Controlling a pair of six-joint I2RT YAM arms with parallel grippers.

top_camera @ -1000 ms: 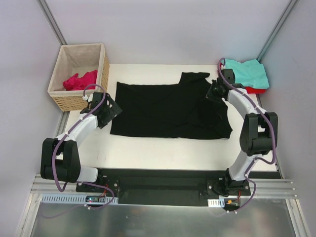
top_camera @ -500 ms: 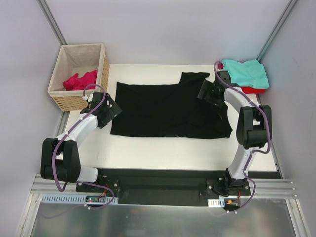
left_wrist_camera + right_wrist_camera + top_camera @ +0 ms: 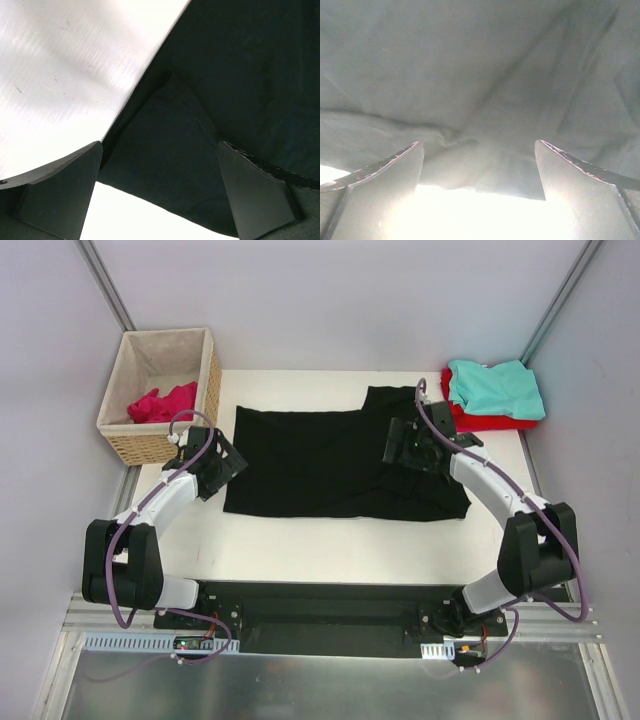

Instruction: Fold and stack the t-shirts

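Black t-shirt (image 3: pixel 330 465) lies spread flat in the middle of the white worktop (image 3: pixel 340 550). It is matte soft cloth, roughly rectangular, with a sleeve sticking out at the far right and some rumpling and overlapping folds on its right side. Teal t-shirt (image 3: pixel 497 388) is folded on top of the red t-shirt (image 3: pixel 480 421) at the far right corner of the worktop, with red showing along the near and left edges. Magenta-pink t-shirt (image 3: pixel 162 403) is crumpled inside the basket (image 3: pixel 118 435) at the far left, which is woven wicker with a beige cloth lining and square sides. Left fingers (image 3: pixel 228 466) sit at the near-left edge of the black t-shirt, spread wide apart; the left wrist view shows a black corner lying between them on the glossy, lightly scuffed worktop, nothing pinched. Right fingers (image 3: pixel 400 445) are over the right part of the black t-shirt, also spread apart. The right wrist view is washed out, with wrinkled cloth filling the upper part of the frame and bright white worktop along the bottom, and I cannot tell whether the fingers touch it. Pale grey walls (image 3: pixel 330 300) enclose the space, with metal posts (image 3: pixel 105 285) in the far corners. A black base plate and aluminium rail (image 3: pixel 320 640) run along the near edge.
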